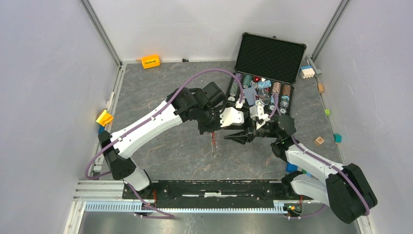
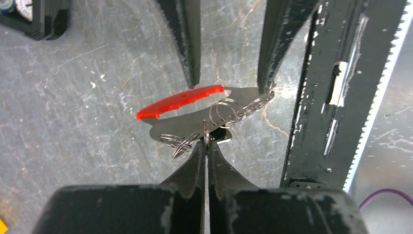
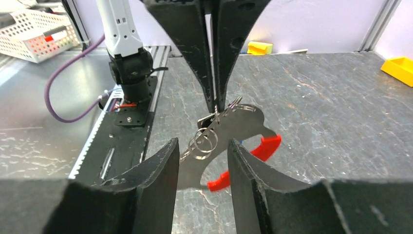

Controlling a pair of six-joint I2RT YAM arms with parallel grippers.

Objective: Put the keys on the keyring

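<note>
Two tools are facing each other above the bench [image 2: 73,97]. The left tool [image 2: 207,146] is clamping the keyring [image 2: 195,119], with silver rings [image 2: 226,112] beside a red fob [image 2: 180,101]. The right tool [image 3: 202,144] is standing apart, just short of it. Open bench is spreading on one side and the black rail [image 2: 316,97] is bordering the other.

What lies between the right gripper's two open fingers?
Nothing yet: the keyring, held from above by the shut left gripper, is just beyond the fingertips; the right wrist view shows it.

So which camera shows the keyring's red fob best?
The left wrist view: the red fob shows end to end, nothing across it. In the right wrist view the right claw covers its middle, leaving two red pieces. From the top it is only a thin reddish sliver.
</note>
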